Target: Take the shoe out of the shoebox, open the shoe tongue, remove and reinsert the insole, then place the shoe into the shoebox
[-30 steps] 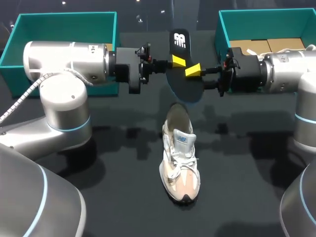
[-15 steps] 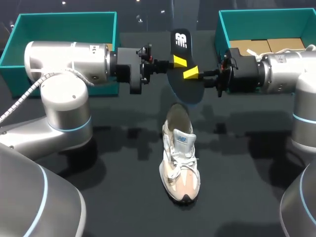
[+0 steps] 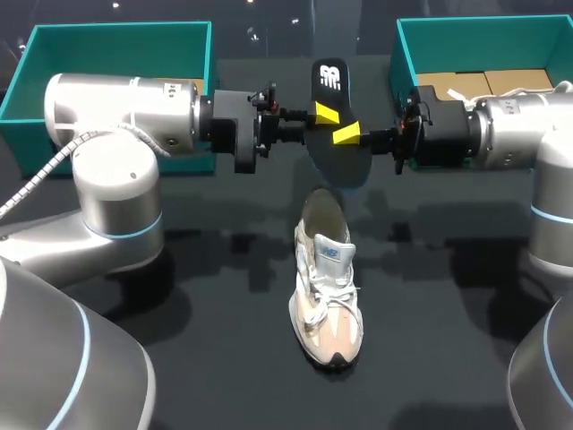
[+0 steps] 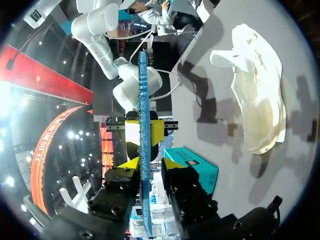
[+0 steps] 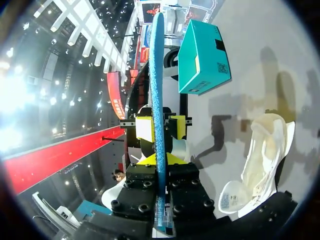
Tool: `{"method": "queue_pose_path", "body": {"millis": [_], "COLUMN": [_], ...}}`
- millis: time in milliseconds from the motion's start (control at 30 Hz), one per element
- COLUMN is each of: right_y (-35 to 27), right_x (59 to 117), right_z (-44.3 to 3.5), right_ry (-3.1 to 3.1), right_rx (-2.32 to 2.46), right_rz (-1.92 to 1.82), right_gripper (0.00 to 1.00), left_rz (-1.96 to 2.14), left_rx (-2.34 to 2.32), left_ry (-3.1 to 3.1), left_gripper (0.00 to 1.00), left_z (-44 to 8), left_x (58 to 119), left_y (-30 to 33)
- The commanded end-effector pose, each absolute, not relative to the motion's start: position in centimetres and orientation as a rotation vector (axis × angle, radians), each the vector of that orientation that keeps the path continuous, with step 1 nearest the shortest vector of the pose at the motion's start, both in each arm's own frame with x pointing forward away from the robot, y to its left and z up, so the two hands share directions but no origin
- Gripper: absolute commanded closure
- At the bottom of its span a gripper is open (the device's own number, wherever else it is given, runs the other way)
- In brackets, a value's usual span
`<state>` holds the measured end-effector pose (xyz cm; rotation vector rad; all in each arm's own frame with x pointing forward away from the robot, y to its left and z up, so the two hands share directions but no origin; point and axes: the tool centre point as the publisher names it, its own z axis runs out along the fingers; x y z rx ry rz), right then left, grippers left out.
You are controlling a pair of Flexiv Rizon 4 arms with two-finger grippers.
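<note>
Insole (image 3: 340, 163) pinched by left pincer (image 3: 323, 114), right pincer (image 3: 347, 134), above shoe (image 3: 327, 296), between shoeboxes (image 3: 116, 34) (image 3: 483, 29)

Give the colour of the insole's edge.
Blue edge on the insole; clearest in the left wrist view.

There is one shoe (image 3: 327, 291), one insole (image 3: 337, 163) and two teal boxes, the left box (image 3: 116, 31) and the right box (image 3: 483, 25). Two arms show, the left arm (image 3: 121, 112) and the right arm (image 3: 524, 130), each with one gripper: the left gripper (image 3: 324, 113) and the right gripper (image 3: 347, 134).
</note>
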<state>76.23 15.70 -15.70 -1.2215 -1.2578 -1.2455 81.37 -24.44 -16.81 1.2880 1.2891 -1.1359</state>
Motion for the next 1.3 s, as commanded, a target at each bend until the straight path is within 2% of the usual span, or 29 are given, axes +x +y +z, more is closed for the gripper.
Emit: {"method": "queue_pose_path", "body": {"millis": [33, 133, 533, 933, 1300], "right_y": [14.3, 13.7, 13.4, 12.7, 13.2], "right_x": [75.7, 75.8, 75.9, 76.2, 76.9], "right_z": [-15.8, -15.9, -16.1, -17.7, -18.1], "right_ry": [-1.261, -1.261, -1.261, -1.352, -1.382], "right_rx": [-1.218, -1.207, -1.196, -1.086, -1.088], "right_rz": [-1.265, -1.306, -1.315, -1.457, -1.475], "right_gripper": [1.00, 1.00, 1.00, 1.00, 1.00], "left_rz": [-1.185, -1.200, -1.200, -1.348, -1.282], "left_rx": [1.313, 1.237, 1.237, 0.800, 0.825], "left_ry": [1.419, 1.511, 1.511, 2.300, 2.314], "left_gripper": [0.00, 0.00, 0.00, 0.00, 0.00], "left_z": [-16.7, -17.0, -17.0, -17.9, -17.7], "left_x": [81.5, 81.5, 81.5, 79.2, 78.9], "left_y": [-21.8, -19.8, -19.8, -16.5, -16.1]}}
